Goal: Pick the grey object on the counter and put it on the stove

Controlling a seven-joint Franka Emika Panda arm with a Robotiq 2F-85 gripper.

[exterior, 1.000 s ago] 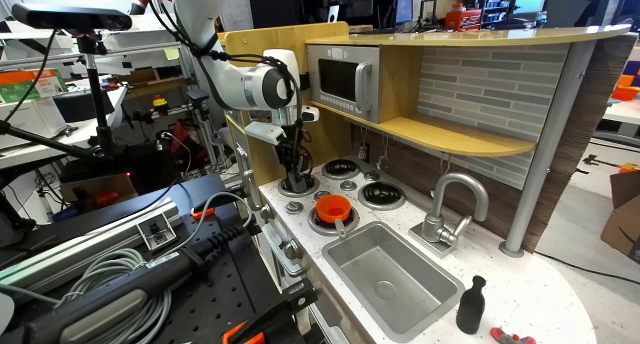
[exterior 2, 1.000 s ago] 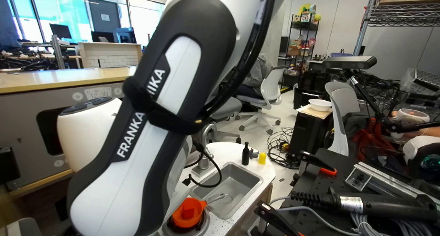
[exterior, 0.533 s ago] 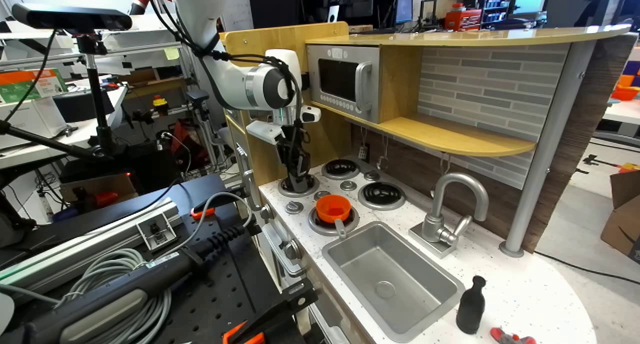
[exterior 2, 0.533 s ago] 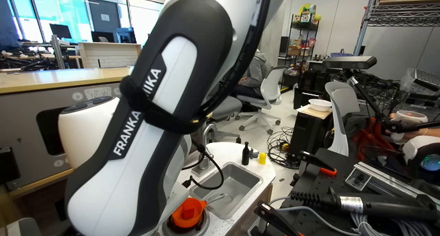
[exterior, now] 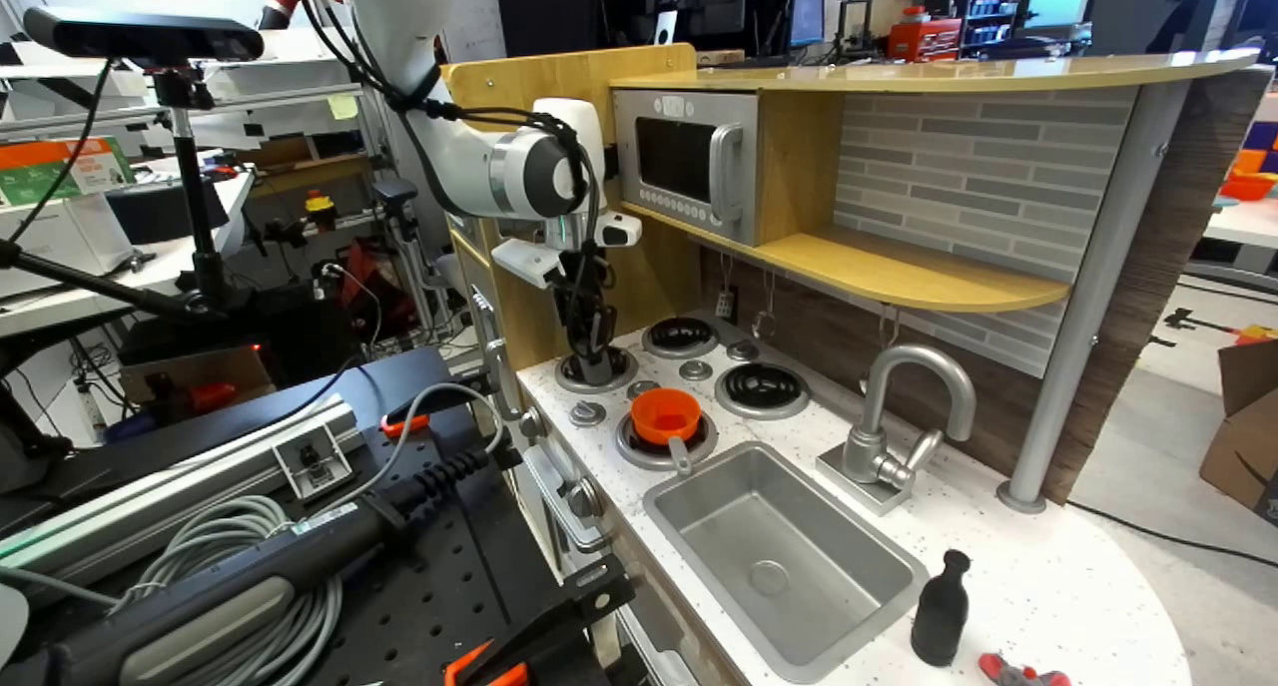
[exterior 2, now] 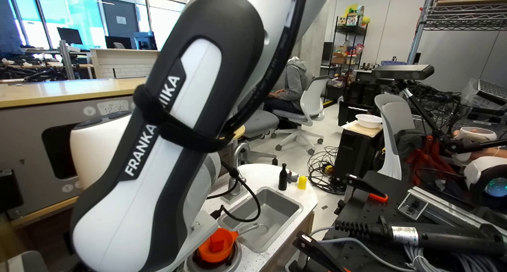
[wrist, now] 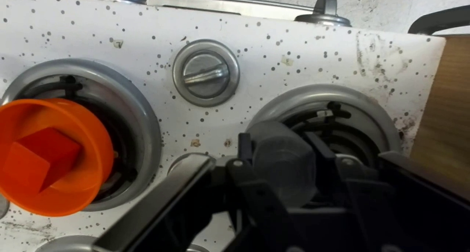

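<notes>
The grey object (wrist: 284, 167) is dark grey and roughly cylindrical, and sits between my gripper's fingers (wrist: 281, 143) in the wrist view. It fills the gap, and the fingers appear shut on it. In an exterior view the gripper (exterior: 591, 342) points down, with the grey object (exterior: 597, 369) at a front burner of the stove (exterior: 721, 363), beside the wood panel. I cannot tell whether its base touches the burner. The arm hides the gripper and object in an exterior view. The white speckled counter (exterior: 1058, 576) lies beyond the grey sink (exterior: 779, 566).
An orange pot (exterior: 665, 413) holding an orange block (wrist: 47, 160) stands on the neighbouring burner. A wood panel (wrist: 440, 109) borders the stove. A microwave (exterior: 689, 157) hangs above. The tap (exterior: 924, 376), black bottle (exterior: 940, 611), small grey-red toy (exterior: 1020, 674) and yellow item (exterior 2: 302, 182) are farther off.
The arm link has shifted slightly left in an exterior view, and the hand has turned or shifted a little. The grey object stays at about the same burner.
</notes>
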